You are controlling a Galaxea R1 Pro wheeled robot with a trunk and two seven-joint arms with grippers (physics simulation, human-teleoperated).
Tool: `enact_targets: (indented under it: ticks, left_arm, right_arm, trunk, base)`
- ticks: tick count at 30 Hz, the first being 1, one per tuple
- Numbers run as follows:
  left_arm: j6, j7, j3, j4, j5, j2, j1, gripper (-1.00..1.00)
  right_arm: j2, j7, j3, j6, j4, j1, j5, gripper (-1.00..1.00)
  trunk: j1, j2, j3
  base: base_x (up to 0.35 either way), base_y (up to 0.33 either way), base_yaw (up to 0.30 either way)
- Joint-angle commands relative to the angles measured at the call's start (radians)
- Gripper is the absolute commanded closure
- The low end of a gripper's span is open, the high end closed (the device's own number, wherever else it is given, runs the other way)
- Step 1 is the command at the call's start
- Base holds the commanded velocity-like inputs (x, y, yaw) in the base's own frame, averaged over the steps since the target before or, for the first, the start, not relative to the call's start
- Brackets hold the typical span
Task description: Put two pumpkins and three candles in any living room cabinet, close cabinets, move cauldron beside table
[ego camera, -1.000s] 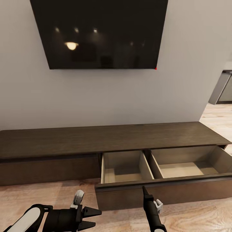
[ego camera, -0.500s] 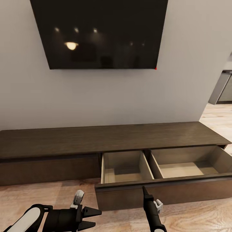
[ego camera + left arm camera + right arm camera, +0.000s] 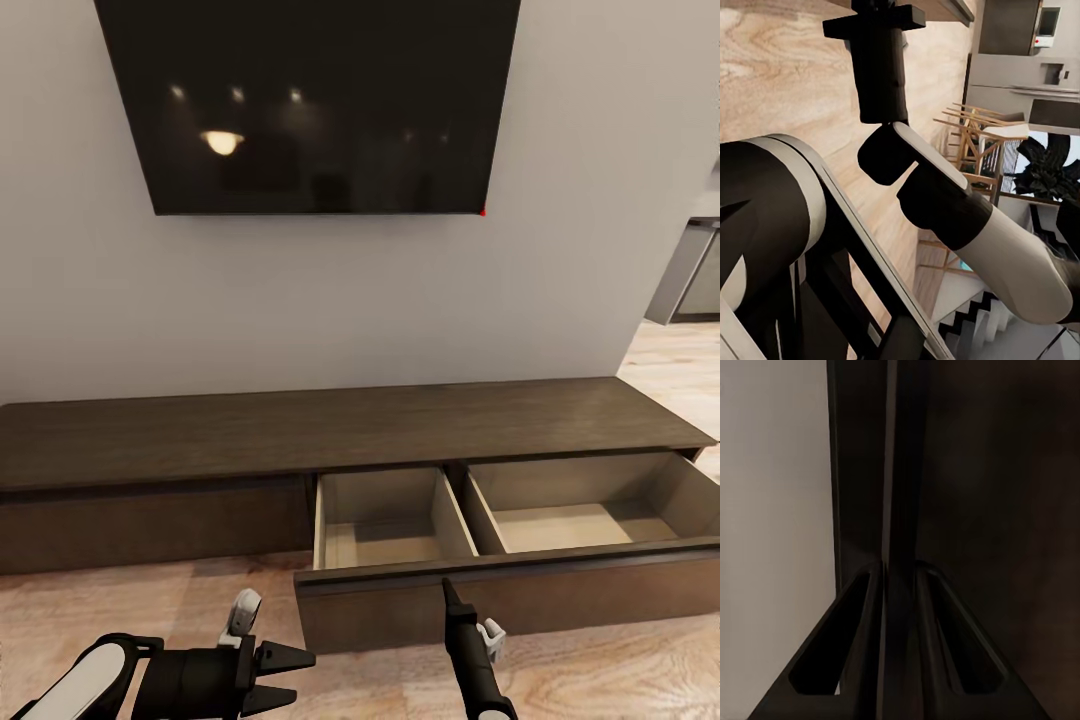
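Looking down from the head camera, I see the cabinet (image 3: 350, 430) with its pull-out drawer (image 3: 500, 590) open and bare, my right gripper (image 3: 447, 594) clamped on the top edge of the drawer front and my left gripper (image 3: 285, 675) hanging slack and empty over the floor (image 3: 120, 600), so I judge I should draw straight back, level. My left wrist camera adds the right arm (image 3: 945, 195) and a far kitchen (image 3: 1020, 45). My right wrist camera adds the fingers (image 3: 866, 607) pinching that dark edge.
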Motion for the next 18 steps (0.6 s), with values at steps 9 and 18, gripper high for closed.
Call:
enact_targets:
  ticks: [9, 18]
  left_arm:
    - [0.001, -0.006, -0.002, 0.0, -0.004, 0.001, -0.001, -1.0]
    - [0.001, -0.006, -0.002, 0.0, -0.004, 0.001, -0.001, -1.0]
  right_arm:
    - [0.001, 0.022, 0.046, -0.006, -0.001, -0.001, 0.012, 1.0]
    - [0.001, 0.023, 0.046, -0.006, -0.001, -0.001, 0.012, 1.0]
  trunk:
    - [0.0, -0.001, -0.001]
    - [0.0, -0.001, -0.001]
  base:
    - [-0.009, 0.0, 0.0]
    - [-0.022, 0.0, 0.0]
